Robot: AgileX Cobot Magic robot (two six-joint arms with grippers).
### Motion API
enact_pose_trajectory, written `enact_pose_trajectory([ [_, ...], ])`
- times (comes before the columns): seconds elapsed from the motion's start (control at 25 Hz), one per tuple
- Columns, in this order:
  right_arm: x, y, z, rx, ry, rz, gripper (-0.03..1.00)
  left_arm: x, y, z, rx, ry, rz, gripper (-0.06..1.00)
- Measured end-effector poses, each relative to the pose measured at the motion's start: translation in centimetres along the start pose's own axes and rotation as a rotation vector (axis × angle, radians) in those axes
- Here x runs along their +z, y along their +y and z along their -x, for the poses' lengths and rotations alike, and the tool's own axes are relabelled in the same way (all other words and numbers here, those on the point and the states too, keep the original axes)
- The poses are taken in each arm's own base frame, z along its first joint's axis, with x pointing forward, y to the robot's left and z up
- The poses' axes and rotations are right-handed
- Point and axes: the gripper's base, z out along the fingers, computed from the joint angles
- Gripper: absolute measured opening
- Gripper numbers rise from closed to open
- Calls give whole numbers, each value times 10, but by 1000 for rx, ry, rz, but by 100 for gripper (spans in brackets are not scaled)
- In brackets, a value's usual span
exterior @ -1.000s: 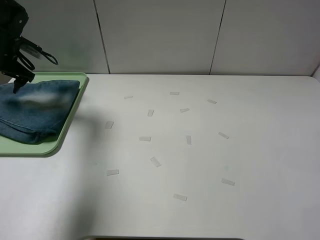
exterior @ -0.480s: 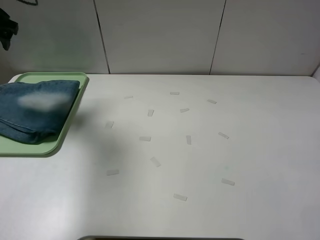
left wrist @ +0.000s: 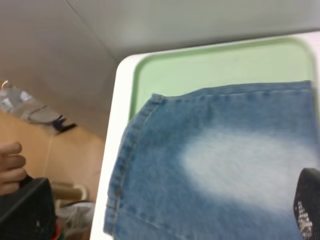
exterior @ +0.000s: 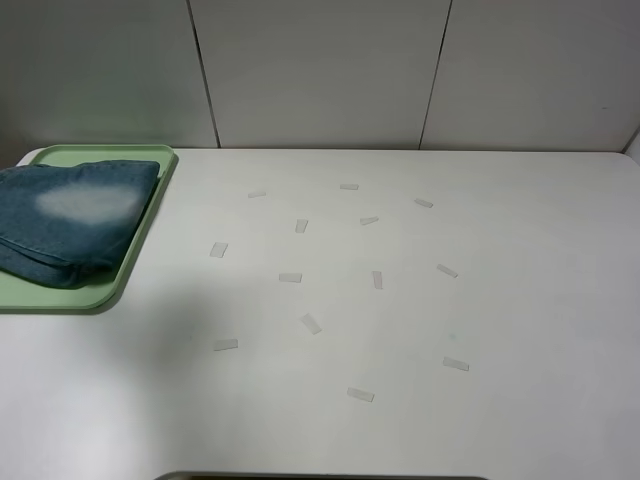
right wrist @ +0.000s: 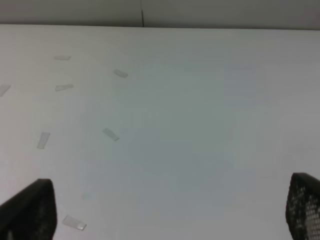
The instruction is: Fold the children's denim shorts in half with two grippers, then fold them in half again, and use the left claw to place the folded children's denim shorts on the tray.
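The children's denim shorts (exterior: 70, 220) lie folded on the pale green tray (exterior: 120, 275) at the table's far left. They also show in the left wrist view (left wrist: 220, 165), with the tray's rim (left wrist: 200, 65) beyond them. Neither gripper appears in the exterior high view. My left claw (left wrist: 160, 225) hangs well above the shorts, clear of them. Two black fingertips show at the frame edges, with nothing held. My right gripper (right wrist: 167, 210) is open and empty above bare table, its fingers (right wrist: 30, 210) at the frame's two corners.
Several small pale tape strips (exterior: 311, 323) are scattered over the middle of the white table (exterior: 520, 300). A grey panelled wall (exterior: 320, 70) stands behind. Past the table's left edge, a person's hand (left wrist: 10, 167) and dark clutter show in the left wrist view.
My left arm has lifted away from the tray's back corner, up and out of the exterior high view. The folded shorts stay on the tray.
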Motion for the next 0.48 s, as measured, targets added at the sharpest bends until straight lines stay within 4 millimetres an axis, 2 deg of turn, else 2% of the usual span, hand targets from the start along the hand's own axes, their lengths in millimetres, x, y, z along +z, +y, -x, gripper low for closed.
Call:
enact_pose_trajectory([
  [0.2, 0, 0, 0, 0, 0, 0, 69, -60, 3, -36, -81, -76, -4, 95],
  [0.48, 0, 0, 0, 0, 0, 0, 69, -135, 3, -97, -209, -226, -17, 95],
])
